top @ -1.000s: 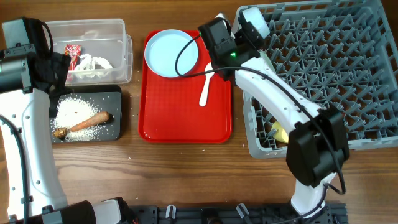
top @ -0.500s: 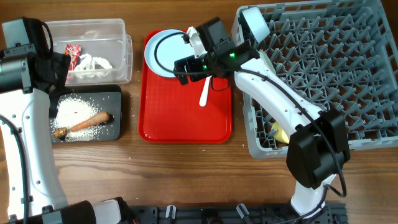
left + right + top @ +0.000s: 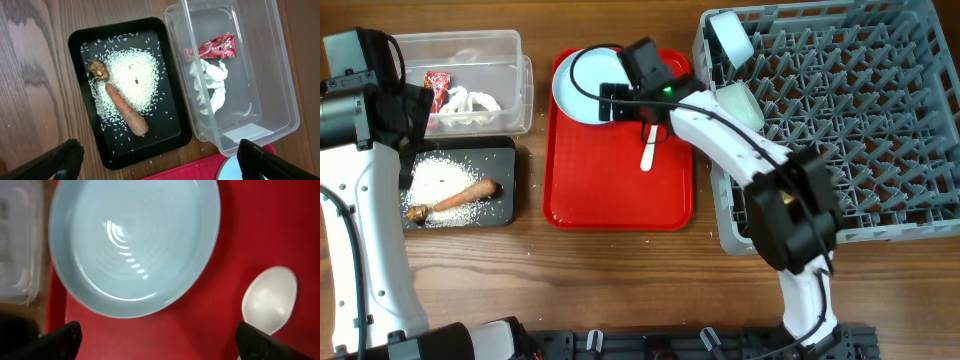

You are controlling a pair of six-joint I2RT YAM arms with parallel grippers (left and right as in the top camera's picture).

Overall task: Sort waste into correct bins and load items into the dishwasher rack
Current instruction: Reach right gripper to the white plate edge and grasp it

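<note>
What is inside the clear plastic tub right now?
A red wrapper and crumpled white paper lie in the clear tub. Anything beneath the paper is hidden.

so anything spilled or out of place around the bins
Nothing much. The rice is scattered loosely across the black tray and a few grains have spilled past its rim; the wrapper and paper sit in the clear tub.

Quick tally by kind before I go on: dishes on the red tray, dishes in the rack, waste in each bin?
Dishes on red tray: 2 (plate, spoon)
Bowls in rack: 2
Waste in clear tub: 2 (red wrapper, white paper)
Waste in black tray: 3 (rice, carrot stick, dark lump)
Total: 9 visible; the right arm covers part of the rack.
</note>
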